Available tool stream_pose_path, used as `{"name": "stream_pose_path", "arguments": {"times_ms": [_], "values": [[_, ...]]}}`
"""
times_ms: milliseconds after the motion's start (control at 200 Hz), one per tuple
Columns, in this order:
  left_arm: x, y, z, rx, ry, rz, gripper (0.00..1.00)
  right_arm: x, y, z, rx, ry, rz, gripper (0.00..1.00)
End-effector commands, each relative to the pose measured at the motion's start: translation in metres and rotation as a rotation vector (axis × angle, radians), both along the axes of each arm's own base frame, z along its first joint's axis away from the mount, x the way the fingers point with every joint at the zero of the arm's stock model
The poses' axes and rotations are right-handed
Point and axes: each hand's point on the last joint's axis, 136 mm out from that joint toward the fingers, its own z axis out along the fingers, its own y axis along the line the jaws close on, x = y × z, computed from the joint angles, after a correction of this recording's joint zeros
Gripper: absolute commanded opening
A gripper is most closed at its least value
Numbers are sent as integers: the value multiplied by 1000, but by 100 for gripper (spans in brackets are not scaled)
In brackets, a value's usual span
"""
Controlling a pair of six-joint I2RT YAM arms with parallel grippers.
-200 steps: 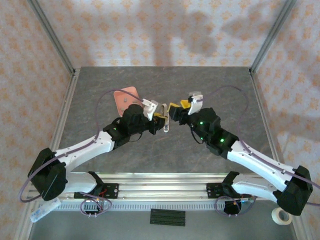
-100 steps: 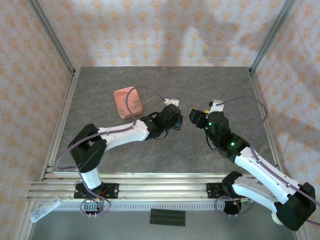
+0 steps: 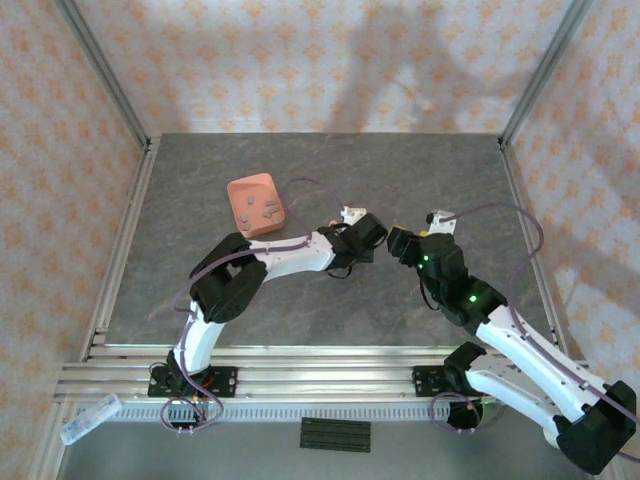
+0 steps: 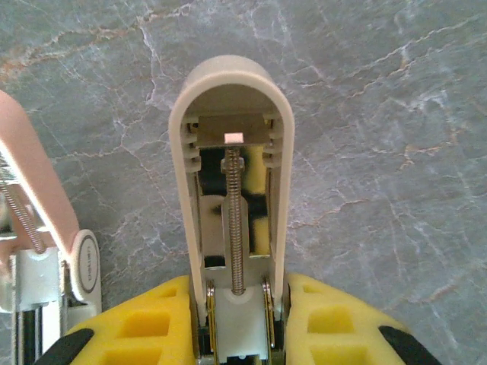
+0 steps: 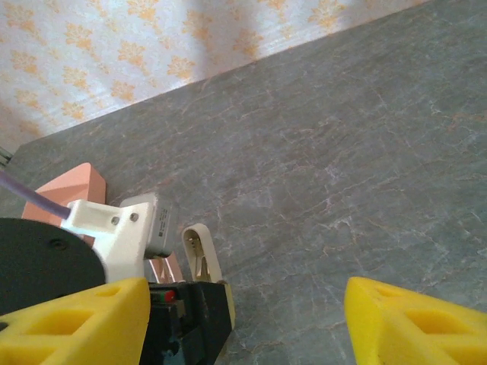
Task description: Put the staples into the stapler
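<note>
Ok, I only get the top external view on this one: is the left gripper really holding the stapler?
Observer: Yes. The left wrist view has the left gripper clamped on the stapler, a yellow finger on each side.
Reviewer: Is it open for loading?
Observer: Its channel faces the camera with the spring exposed, and a second, pink stapler is off to the left.
Reviewer: And the right gripper?
Observer: The right gripper is wide open, with nothing between its fingers.

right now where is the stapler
The stapler is clamped in the left gripper, its beige body sticking out between the yellow fingers in the left wrist view; from above, mid-table, right of the salmon tray.
</note>
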Motion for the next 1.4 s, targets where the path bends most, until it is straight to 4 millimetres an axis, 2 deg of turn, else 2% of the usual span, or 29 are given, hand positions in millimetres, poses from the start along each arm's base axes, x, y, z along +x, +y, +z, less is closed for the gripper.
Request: {"name": "stream_pose_path", "arguments": {"times_ms": [0,345,711,991,1251,1396], "values": [[4,5,6,35,-10,67,17,-4,-12,-5,-27,5,-37,68],[5,4,-13,51,25,110,24,-6,-17,-7,-33,-4,-53,69],[8,4,-22,54,23,132,27,-7,-17,-7,-32,-5,-51,69],[12,6,-20,65,-1,141,32,-8,-18,-7,-33,-11,-49,69],[13,2,-21,71,14,133,43,-10,-21,-4,-35,-20,-57,69],[13,1,-7,67,8,123,48,-10,-22,-4,-34,-20,-57,69]]}}
